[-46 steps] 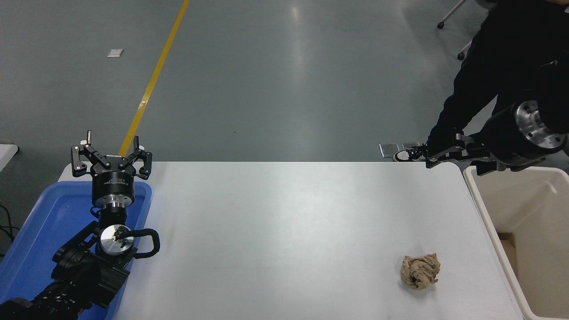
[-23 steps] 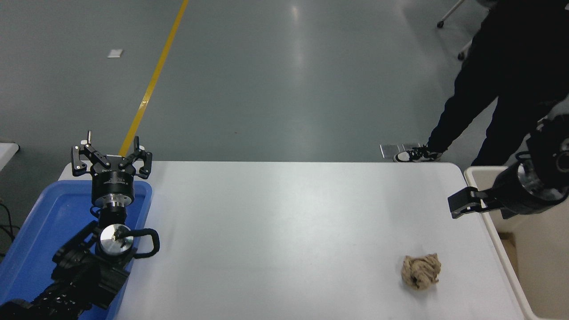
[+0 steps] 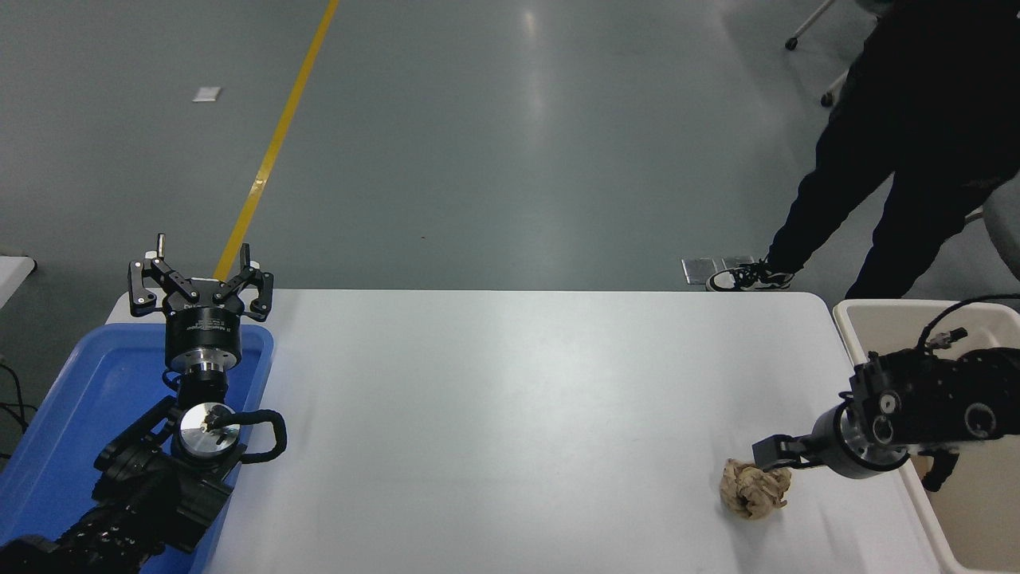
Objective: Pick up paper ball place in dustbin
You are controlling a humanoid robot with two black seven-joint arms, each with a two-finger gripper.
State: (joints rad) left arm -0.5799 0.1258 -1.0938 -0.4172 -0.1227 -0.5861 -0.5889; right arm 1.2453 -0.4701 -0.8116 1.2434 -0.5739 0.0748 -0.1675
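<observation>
The paper ball point(image 3: 753, 492), a crumpled tan-brown wad, lies on the white table point(image 3: 518, 414) near its right front. My right gripper point(image 3: 777, 460) comes in from the right edge and sits low, right over the ball's upper right side; its black tip touches or nearly touches the paper. The cream-beige dustbin point(image 3: 916, 305) stands just off the table's right edge, partly hidden behind my right arm. My left gripper point(image 3: 199, 275) is parked at the lower left, open and empty, over the far end of a blue tray.
The shallow blue tray point(image 3: 72, 414) lies at the table's left edge under my left arm. A person in dark clothes point(image 3: 900, 143) stands on the floor beyond the table's far right corner, near the dustbin.
My right gripper has come down and towards me from above the far right corner and the dustbin's rim to the paper ball. The ball and the left arm have not moved.
</observation>
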